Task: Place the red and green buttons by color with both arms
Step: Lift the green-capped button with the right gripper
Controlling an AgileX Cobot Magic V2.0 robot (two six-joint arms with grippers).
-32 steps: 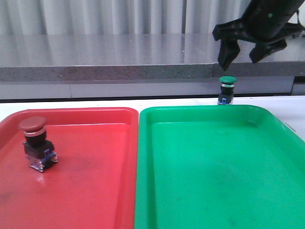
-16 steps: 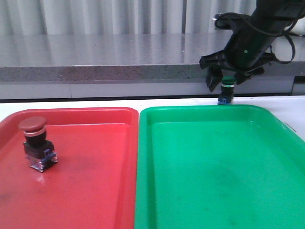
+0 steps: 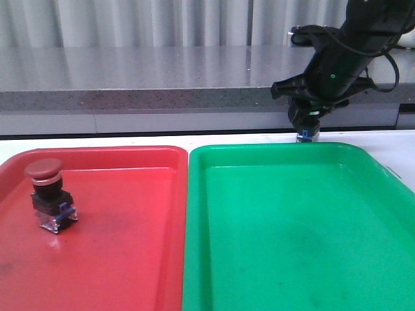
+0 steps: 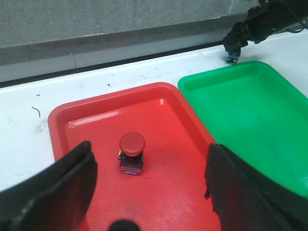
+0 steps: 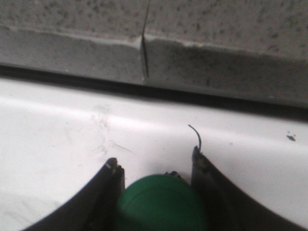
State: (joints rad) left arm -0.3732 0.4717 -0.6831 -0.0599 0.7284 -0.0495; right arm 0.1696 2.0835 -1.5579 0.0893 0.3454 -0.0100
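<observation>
The red button (image 3: 48, 193) stands upright in the left part of the red tray (image 3: 117, 259). In the left wrist view my left gripper (image 4: 149, 156) hangs above that tray, wide open with nothing held, and the red button (image 4: 132, 153) sits between and beyond its fingers. The green button (image 5: 161, 204) stands on the white table just behind the green tray (image 3: 292, 246). My right gripper (image 3: 307, 120) has come down over it, and both fingers press against the green cap. From the front only the button's blue base (image 3: 303, 136) shows.
A grey stone ledge (image 3: 142, 78) runs along the back of the table, close behind the right gripper. The two trays lie side by side and touch in the middle. White table (image 4: 29, 110) shows left of the red tray.
The right gripper dropped from above the green button down onto it, and its fingers closed on the cap. The red button has not moved.
</observation>
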